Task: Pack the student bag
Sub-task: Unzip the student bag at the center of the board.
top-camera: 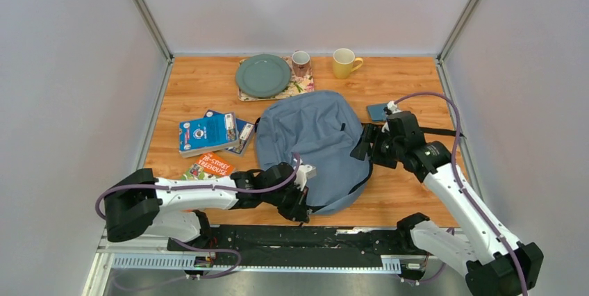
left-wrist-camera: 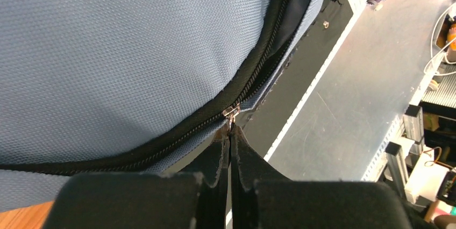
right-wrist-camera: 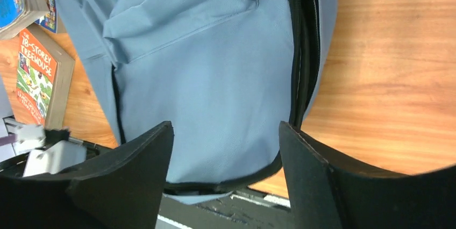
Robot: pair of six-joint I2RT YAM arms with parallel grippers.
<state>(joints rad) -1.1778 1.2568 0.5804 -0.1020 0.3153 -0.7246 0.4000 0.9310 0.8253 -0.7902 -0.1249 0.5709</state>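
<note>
The student bag (top-camera: 312, 144), a big grey-blue backpack with black zipper trim, lies flat mid-table. My left gripper (top-camera: 303, 197) is at the bag's near edge, shut on the small metal zipper pull (left-wrist-camera: 231, 114); its fingertips (left-wrist-camera: 221, 144) press together just below the slider. The zipper teeth (left-wrist-camera: 161, 140) run closed to the left of the slider. My right gripper (top-camera: 364, 144) hovers at the bag's right side, open, with bag fabric (right-wrist-camera: 215, 78) and black trim showing between its fingers (right-wrist-camera: 153, 143). A blue book (top-camera: 207, 133) and an orange book (top-camera: 210, 165) lie left of the bag.
At the back stand a green plate (top-camera: 262, 75) on a floral mat, a patterned mug (top-camera: 301, 62) and a yellow mug (top-camera: 344, 62). A small flat teal case (top-camera: 378, 111) lies right of the bag. The table's near edge and the black rail (top-camera: 292, 237) run just below the bag.
</note>
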